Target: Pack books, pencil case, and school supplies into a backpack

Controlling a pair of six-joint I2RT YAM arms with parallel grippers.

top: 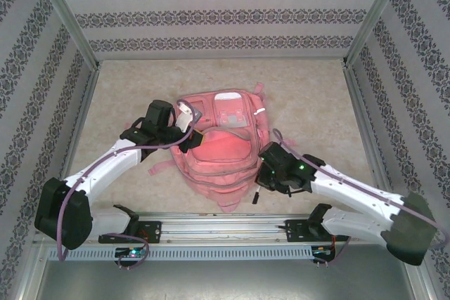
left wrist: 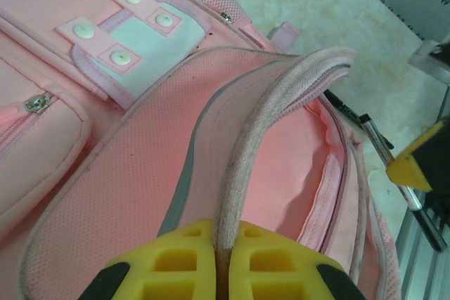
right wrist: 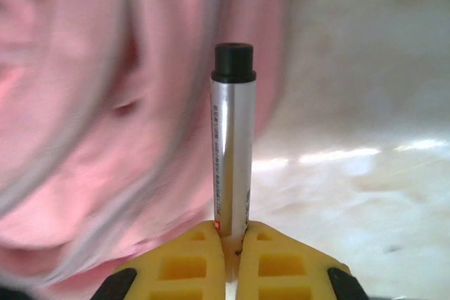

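Risk: slim glossy pen with black end cap is pinched near its middle by right gripper, so it could be swivelled or dropped if snagged on fabric. Soft pink fabric backpack, mid-table, is held open by left gripper, clamped on piped rim. If that grip slips, the mouth would collapse. Pen is located at the backpack's 4 o'clock edge.

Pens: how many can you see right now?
2 for sure: a black one on the table, and a silver-barrelled, black-capped pen clamped in the right gripper, beside the pink backpack. A third may be hidden inside or behind it.
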